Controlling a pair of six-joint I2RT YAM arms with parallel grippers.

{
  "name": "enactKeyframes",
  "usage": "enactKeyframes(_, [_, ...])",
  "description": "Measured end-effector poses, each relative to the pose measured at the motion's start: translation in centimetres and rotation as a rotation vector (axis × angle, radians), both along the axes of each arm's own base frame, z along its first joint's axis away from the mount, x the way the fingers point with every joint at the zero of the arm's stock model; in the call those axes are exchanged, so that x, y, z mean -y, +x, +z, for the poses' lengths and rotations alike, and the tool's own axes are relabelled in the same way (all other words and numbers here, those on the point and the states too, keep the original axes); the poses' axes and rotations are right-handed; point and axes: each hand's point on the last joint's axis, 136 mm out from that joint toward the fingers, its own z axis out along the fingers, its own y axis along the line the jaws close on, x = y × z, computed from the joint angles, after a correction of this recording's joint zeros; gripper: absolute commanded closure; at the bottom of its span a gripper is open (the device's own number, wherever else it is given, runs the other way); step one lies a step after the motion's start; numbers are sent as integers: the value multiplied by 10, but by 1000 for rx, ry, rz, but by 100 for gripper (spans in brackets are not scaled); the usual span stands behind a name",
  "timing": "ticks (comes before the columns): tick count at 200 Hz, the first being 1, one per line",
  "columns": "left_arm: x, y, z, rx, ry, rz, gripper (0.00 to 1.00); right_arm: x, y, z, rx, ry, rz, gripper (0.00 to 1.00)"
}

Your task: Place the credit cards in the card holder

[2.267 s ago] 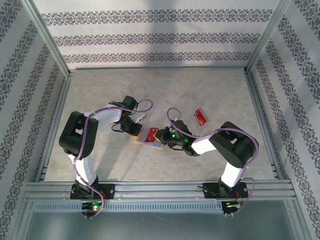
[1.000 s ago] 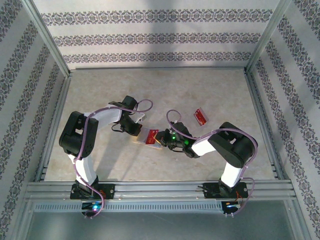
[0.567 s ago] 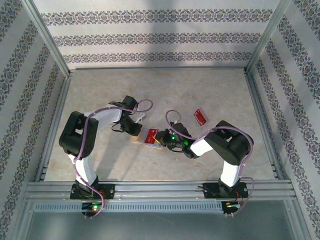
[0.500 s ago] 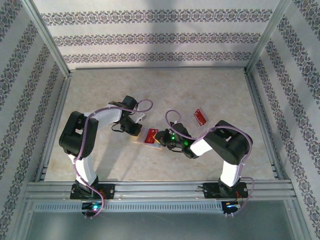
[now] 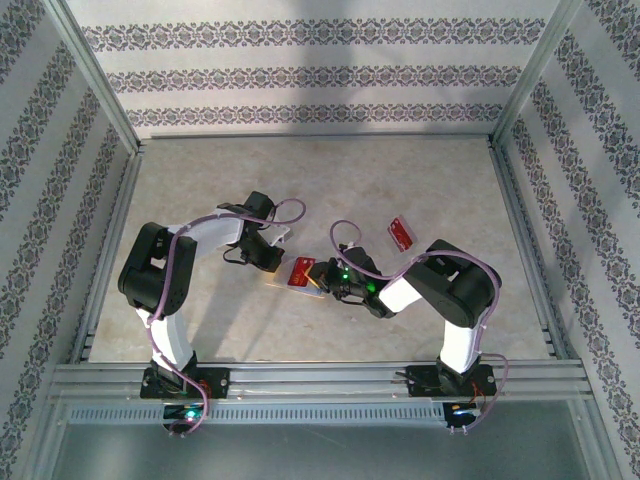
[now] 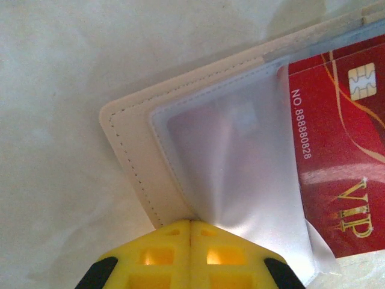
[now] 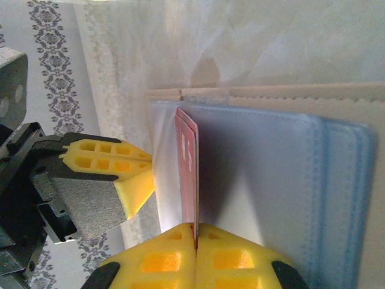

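Near the middle of the tabletop [image 5: 330, 180]; open surface runs to the far edge and both side edges. Left end effector [image 6: 190, 224], on a low, bent arm, is pinched shut on the clear pocket of the card holder [image 6: 129, 144], whose right part is cut off. One credit card [image 6: 340, 150], partly under that pocket, is clamped by the right end effector [image 7: 196, 232], its arm folded leftward. A second credit card [image 5: 401, 233] lies apart, toward the right edge.
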Motion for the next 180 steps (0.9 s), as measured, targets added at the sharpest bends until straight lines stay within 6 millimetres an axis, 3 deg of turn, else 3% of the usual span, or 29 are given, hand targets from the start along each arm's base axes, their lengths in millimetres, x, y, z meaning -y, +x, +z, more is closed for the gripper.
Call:
enactKeyframes(62, [0, 0, 0, 0, 0, 0, 100, -6, -7, 1, -11, 11, 11, 100])
enactKeyframes(180, [0, 0, 0, 1, 1, 0, 100, 3, -14, -1, -6, 16, 6, 100])
